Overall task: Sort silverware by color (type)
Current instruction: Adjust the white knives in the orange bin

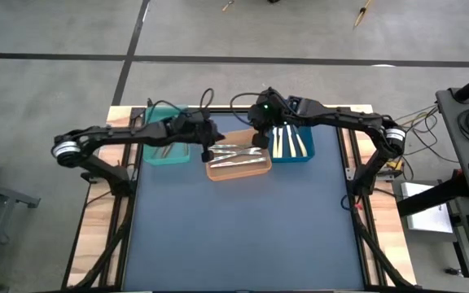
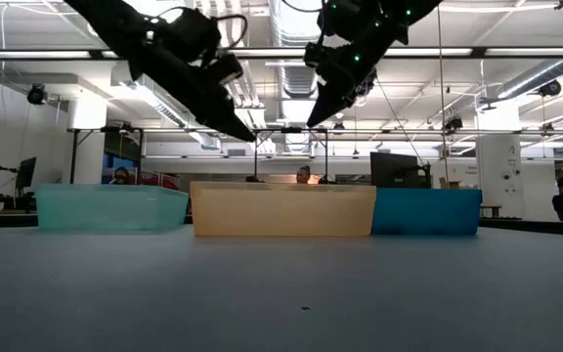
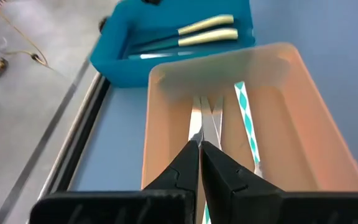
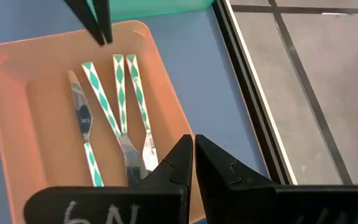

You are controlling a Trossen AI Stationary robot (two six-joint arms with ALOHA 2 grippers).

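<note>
Both grippers hang shut and empty over the orange bin [image 1: 238, 168] — left gripper [image 1: 208, 152] at its nine o'clock end, right gripper [image 1: 259, 140] at one o'clock — the silverware [image 4: 114, 118] lies lengthwise inside.

I have both arms reaching inward toward the middle of the desk's far edge. My left end effector [image 2: 245, 134] hangs raised, fingers pressed together, empty. My right end effector [image 2: 314, 119] hangs alongside, likewise closed and empty.
</note>
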